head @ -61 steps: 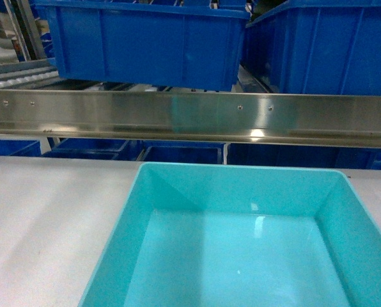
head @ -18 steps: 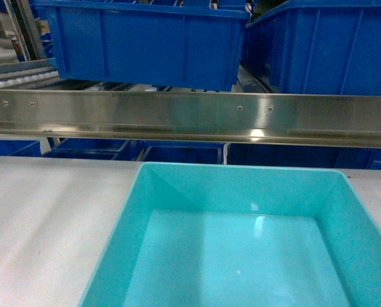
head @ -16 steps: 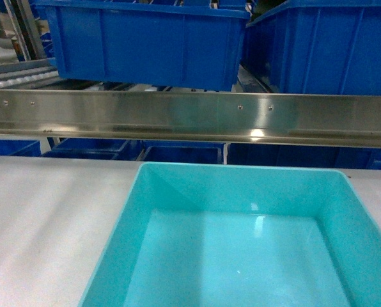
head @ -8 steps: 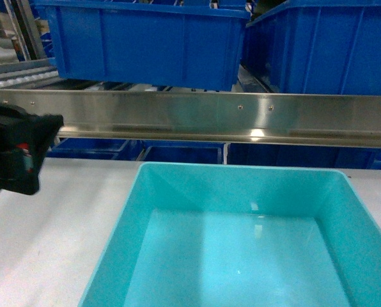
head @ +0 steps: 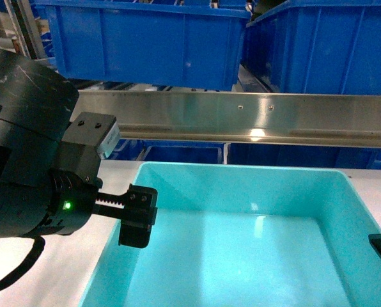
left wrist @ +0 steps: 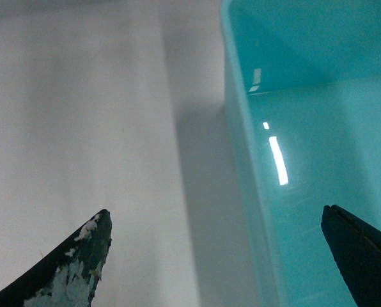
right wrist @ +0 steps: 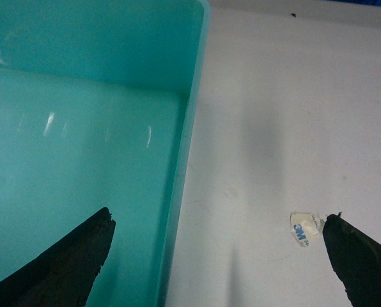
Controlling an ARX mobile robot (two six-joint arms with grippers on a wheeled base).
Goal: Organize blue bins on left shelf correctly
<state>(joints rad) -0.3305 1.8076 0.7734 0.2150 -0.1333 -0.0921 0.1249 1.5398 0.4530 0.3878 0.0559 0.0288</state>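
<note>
The turquoise bin (head: pixel 241 243) sits on the white bench (head: pixel 43 192) below the steel rack beam (head: pixel 241 118). The left gripper (left wrist: pixel 222 256), fingers spread, straddles its left wall; the right gripper (right wrist: pixel 219 259), also spread, straddles its right wall.

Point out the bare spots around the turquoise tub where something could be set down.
Bare white tabletop lies left of the turquoise tub, under the open left gripper. More lies right of it, below the open right gripper, bare except for a small tape scrap. The tub itself is empty. Behind, dark-blue crates crowd the steel rack.
</note>
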